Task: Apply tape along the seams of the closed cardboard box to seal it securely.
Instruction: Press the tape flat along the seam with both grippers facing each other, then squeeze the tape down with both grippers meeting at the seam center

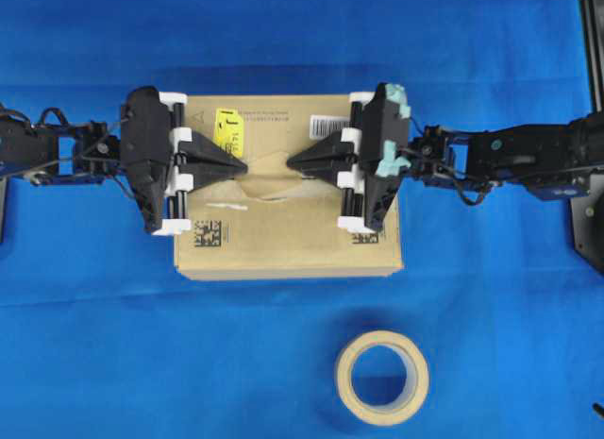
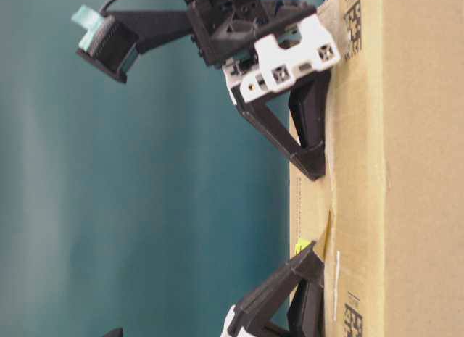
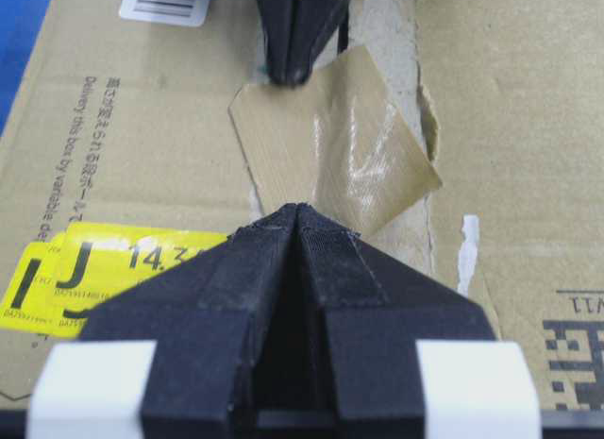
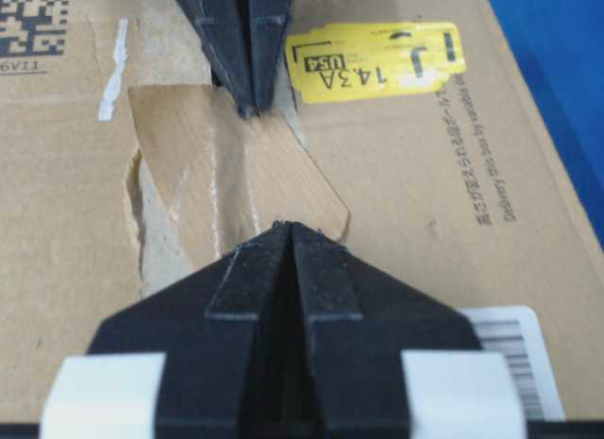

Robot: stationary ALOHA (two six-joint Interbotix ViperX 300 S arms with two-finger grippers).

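1 piece of tape (image 3: pixel 330 142) lies over the middle of the seam (image 1: pixel 226 195) on the cardboard box (image 1: pixel 283 245), both grippers (image 1: pixel 241 164) (image 1: pixel 291 163) press it with fingers pressed together, and most of the seam is untaped.

Left gripper (image 1: pixel 243 163) reaching in from the left, jaws pressed together, right gripper (image 1: pixel 289 162) reaching in from the right, jaws together, tips facing, apart
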